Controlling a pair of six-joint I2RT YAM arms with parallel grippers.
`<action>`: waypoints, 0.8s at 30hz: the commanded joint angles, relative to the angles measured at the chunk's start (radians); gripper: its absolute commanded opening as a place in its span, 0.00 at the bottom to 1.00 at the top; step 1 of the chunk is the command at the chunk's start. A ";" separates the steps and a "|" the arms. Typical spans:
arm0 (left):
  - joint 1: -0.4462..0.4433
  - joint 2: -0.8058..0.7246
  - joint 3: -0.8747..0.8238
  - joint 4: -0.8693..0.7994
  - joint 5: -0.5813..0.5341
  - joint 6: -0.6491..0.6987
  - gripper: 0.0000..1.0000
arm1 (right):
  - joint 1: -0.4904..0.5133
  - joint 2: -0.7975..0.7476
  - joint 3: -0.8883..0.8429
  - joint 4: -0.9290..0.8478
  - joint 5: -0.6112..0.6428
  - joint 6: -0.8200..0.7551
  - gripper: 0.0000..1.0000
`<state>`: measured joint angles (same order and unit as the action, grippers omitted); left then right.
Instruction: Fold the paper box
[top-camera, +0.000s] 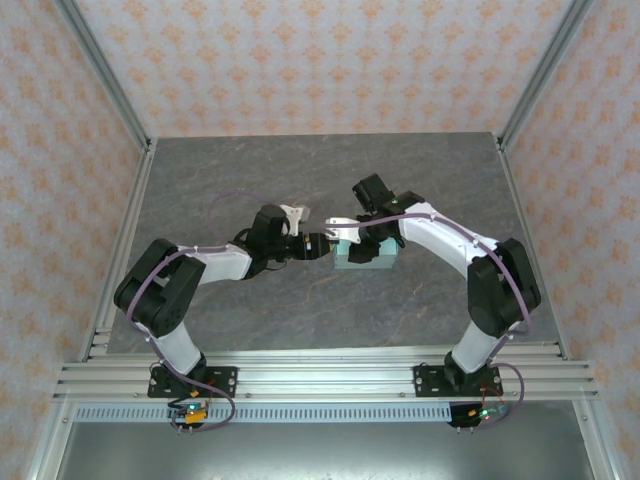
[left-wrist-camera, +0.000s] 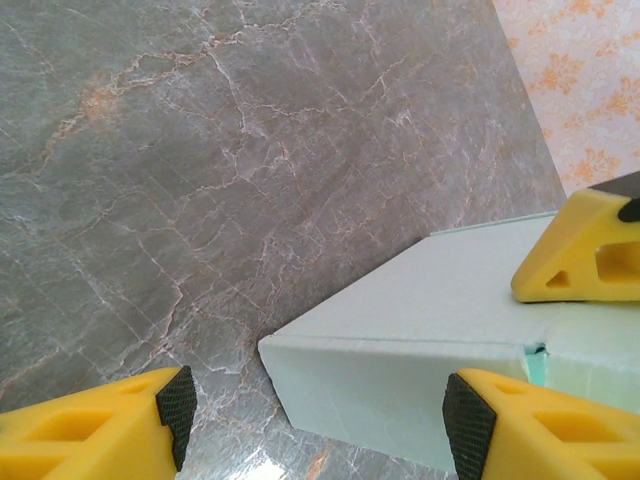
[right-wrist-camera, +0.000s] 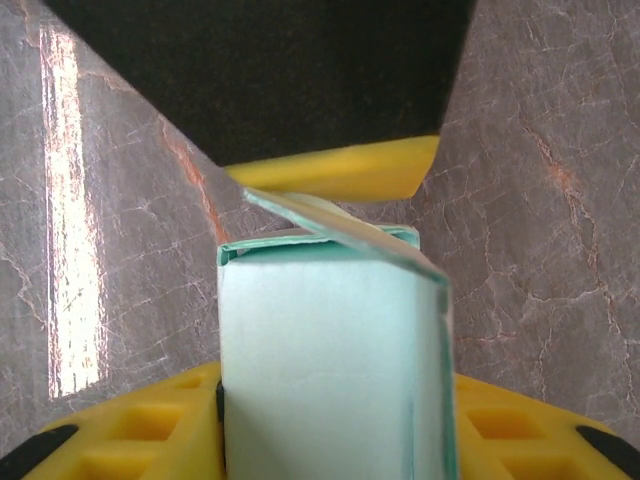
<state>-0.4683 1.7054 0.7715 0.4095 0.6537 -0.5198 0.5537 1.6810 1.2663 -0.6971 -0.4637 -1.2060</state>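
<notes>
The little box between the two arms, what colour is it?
The paper box is plain pale mint-blue, clearest in the right wrist view.

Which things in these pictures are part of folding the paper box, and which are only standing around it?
Part of the job:
- paper box
- left arm and right arm, their jaws at the box

Only surroundings:
- grey marbled table
- patterned walls
- metal frame
</notes>
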 joint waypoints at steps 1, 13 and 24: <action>0.008 -0.052 0.024 0.031 0.024 -0.009 0.70 | 0.004 -0.010 0.010 0.001 -0.012 -0.020 0.44; -0.028 -0.046 0.036 0.103 0.050 -0.107 0.70 | 0.002 0.041 0.057 -0.046 -0.015 0.011 0.46; -0.059 -0.032 0.027 0.123 0.046 -0.123 0.70 | -0.001 0.022 0.044 -0.010 -0.030 0.032 0.56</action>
<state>-0.5022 1.6756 0.7788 0.4622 0.6678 -0.6334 0.5491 1.7157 1.3079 -0.7345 -0.4728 -1.1805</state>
